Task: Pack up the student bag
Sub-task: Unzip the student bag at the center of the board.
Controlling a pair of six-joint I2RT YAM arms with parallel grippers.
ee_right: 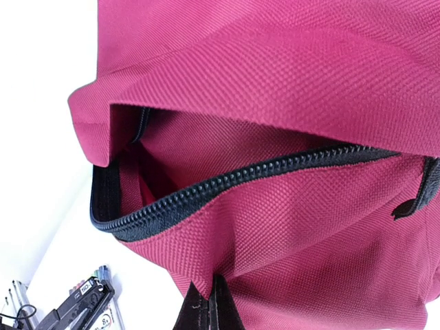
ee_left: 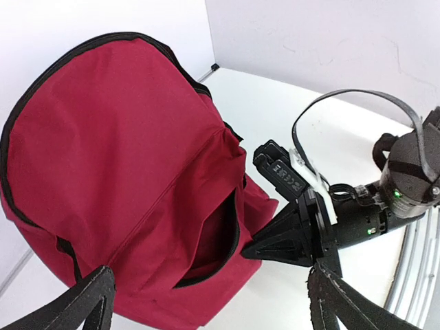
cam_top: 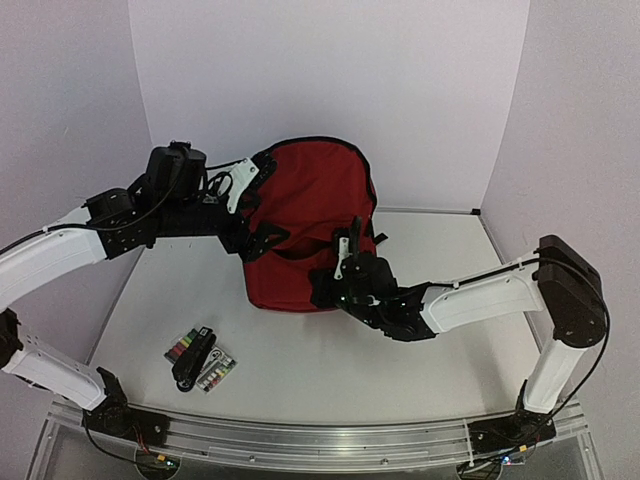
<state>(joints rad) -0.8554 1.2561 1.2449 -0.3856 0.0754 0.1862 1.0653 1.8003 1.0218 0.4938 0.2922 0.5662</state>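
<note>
Over the table [cam_top: 440, 370], seen from above, the student bag [cam_top: 310, 205] stands upright. The left gripper [cam_top: 252, 210] hangs at its upper left edge and the right gripper [cam_top: 345, 265] sits against its front pocket [cam_top: 285, 275]. A bundle of pens [cam_top: 200, 358] lies well apart from both.

From the left wrist, the left fingers [ee_left: 86, 302] are spread wide around nothing, with the bag ahead of them and untouched.

From the right wrist, the right fingers [ee_right: 199, 313] are closed tight just beneath the pocket's open zipper [ee_right: 240, 179]. They nip the pocket's cloth.

The likely trouble is that nothing but the right gripper's hold on the pocket braces the soft bag, so a push from the closed fingers could slide or topple it. The pocket mouth could also sag closed.
</note>
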